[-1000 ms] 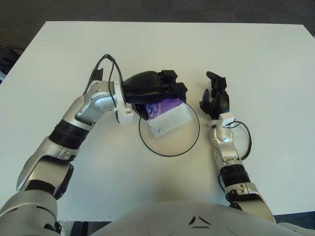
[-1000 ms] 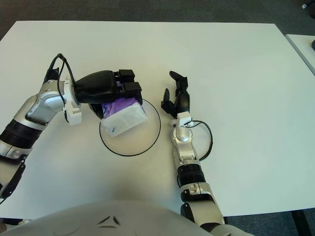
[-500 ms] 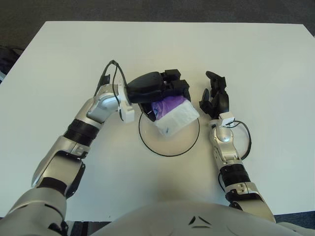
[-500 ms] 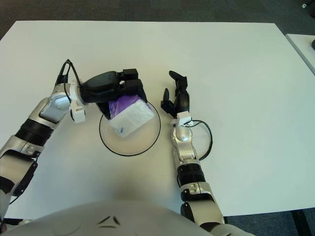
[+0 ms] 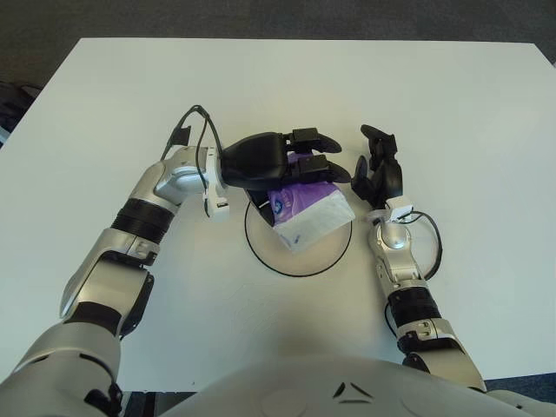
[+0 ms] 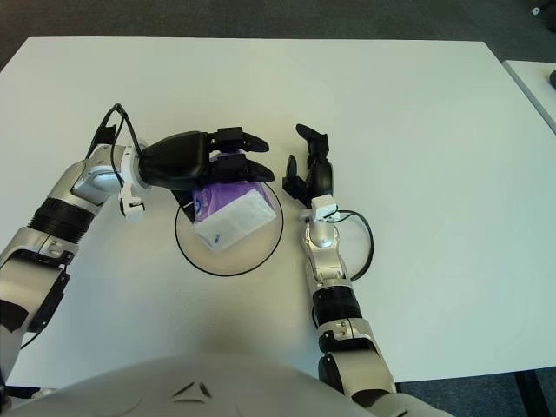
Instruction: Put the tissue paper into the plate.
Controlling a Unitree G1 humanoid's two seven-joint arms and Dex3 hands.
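Note:
The tissue pack (image 5: pixel 309 215), white with a purple end, lies tilted inside the round black-rimmed plate (image 5: pixel 300 274) at the table's middle. My left hand (image 5: pixel 334 157) reaches in from the left and hovers over the pack's purple end. Its fingers are stretched out straight above the pack and no longer wrap it. My right hand (image 5: pixel 379 171) shows just right of the plate, fingers relaxed and holding nothing.
The white table (image 5: pixel 452 95) spreads wide to the back, left and right of the plate. A black cable (image 5: pixel 193 122) loops off my left wrist. Dark floor lies beyond the far edge.
My left hand carried the pack rightward over the plate. Its fingers have since straightened out, and the pack remains tilted in the plate. The right hand has stayed put.

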